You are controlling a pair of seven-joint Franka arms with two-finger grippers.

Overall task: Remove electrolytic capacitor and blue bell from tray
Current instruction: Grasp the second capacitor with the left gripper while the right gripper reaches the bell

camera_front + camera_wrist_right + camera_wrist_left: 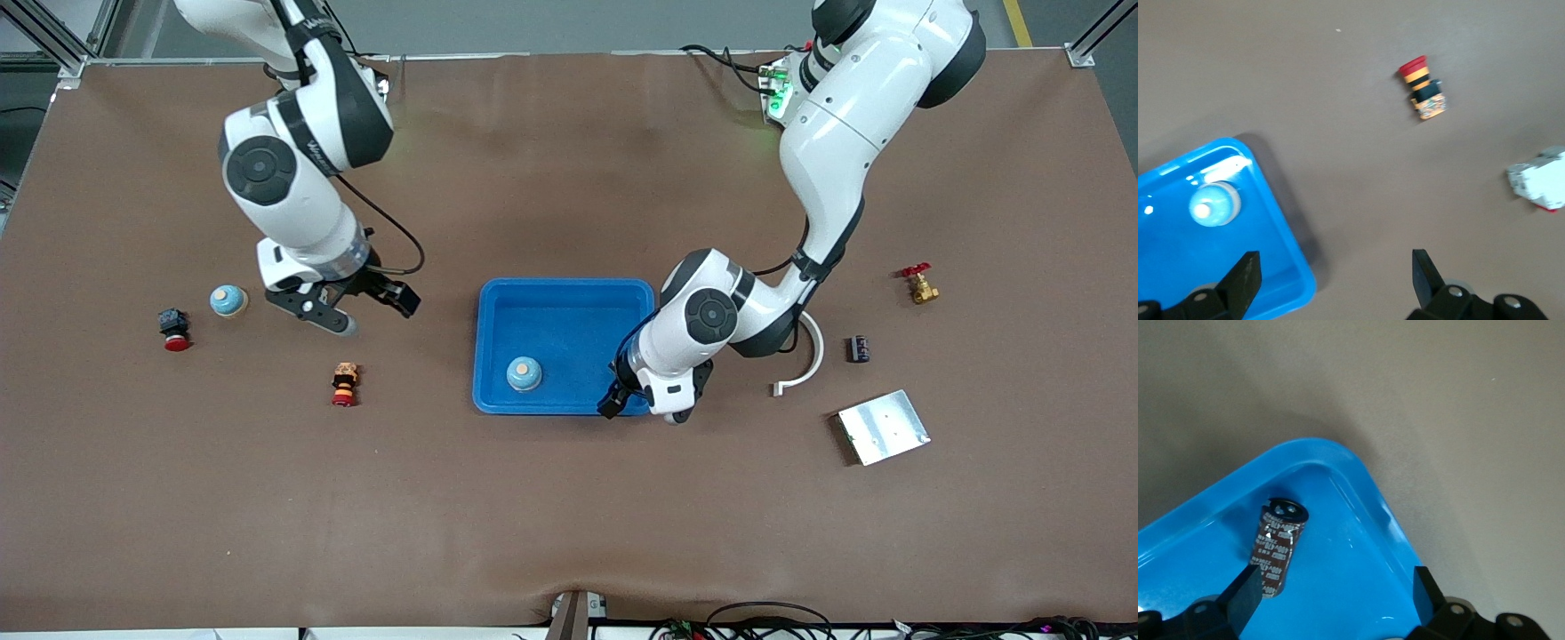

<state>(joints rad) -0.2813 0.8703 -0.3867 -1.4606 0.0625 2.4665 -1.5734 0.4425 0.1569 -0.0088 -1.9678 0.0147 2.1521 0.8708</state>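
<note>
Capacitor (1278, 550) lies in the tray (498, 311) corner at about four o'clock, under the left claw (1331, 597), fingers apart to straddle it. Bell (524, 373) sits at seven o'clock (untouched). Right claw (342, 307) moves open over bare tabletop (569, 516).

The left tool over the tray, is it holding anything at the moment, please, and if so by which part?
Nothing is held. The left tool hangs open over the tray corner, the capacitor lying free below between its fingers. The right tool is open and empty too.
</note>
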